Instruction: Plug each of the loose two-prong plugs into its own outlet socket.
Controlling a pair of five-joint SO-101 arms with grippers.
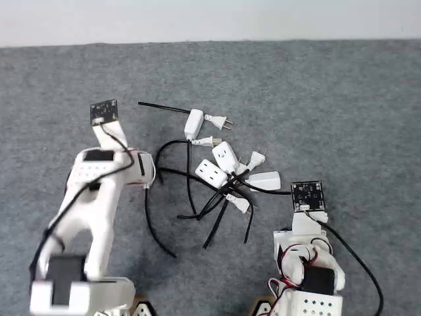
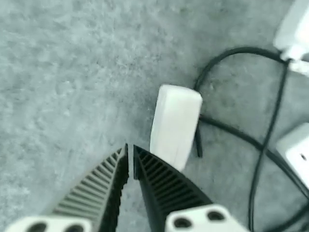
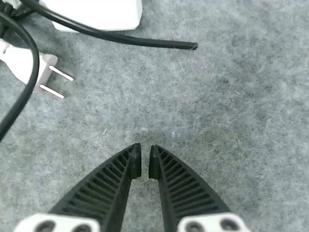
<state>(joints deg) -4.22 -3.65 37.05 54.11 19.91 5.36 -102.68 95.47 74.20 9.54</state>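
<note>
Several white two-prong plugs and outlet sockets lie tangled with black cords mid-table. One plug (image 1: 196, 122) points its prongs right, and two socket blocks (image 1: 225, 156) (image 1: 211, 172) sit below it. My left gripper (image 2: 131, 151) is shut and empty, its tips just short of a white block (image 2: 175, 125) lying on the carpet. My right gripper (image 3: 145, 154) is slightly open and empty above bare carpet. A loose plug (image 3: 29, 71) with two prongs lies ahead of it to one side, beside a white block (image 3: 99, 14).
Grey carpet (image 1: 316, 99) covers the table. Black cords (image 1: 197, 204) loop between the plugs, and a cut cord end (image 3: 192, 46) lies ahead of the right gripper. The left arm (image 1: 99, 184) stands left of the cluster, the right arm (image 1: 306, 230) below and right of it.
</note>
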